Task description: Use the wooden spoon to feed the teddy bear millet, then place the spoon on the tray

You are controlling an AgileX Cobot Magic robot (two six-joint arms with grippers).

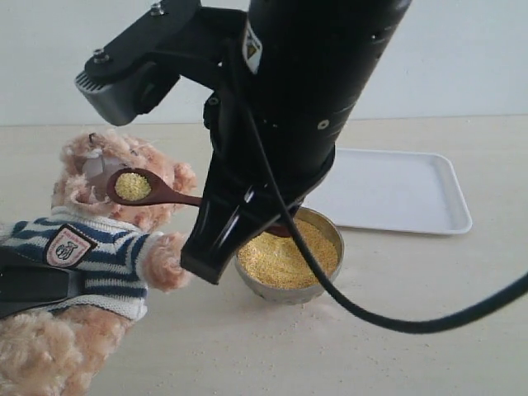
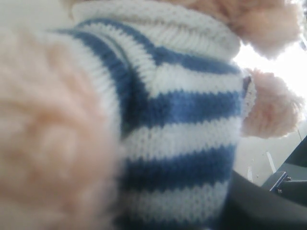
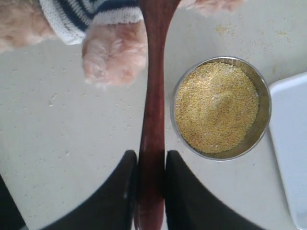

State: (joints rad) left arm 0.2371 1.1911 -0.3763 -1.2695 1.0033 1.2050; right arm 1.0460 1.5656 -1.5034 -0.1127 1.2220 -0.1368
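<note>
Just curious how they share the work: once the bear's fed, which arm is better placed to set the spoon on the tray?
Right. The right gripper is shut on the wooden spoon, and the tray lies on that arm's side. The left gripper seems busy holding the teddy bear.

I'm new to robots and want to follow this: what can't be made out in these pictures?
Handle of the wooden spoon: exterior view, hidden behind the right arm.
Hold of the left gripper: exterior view, cut off by the edge; left wrist view, filled by the blurred shirt of the teddy bear.
Rest of the tray: right wrist view, cut off by the edge.
</note>
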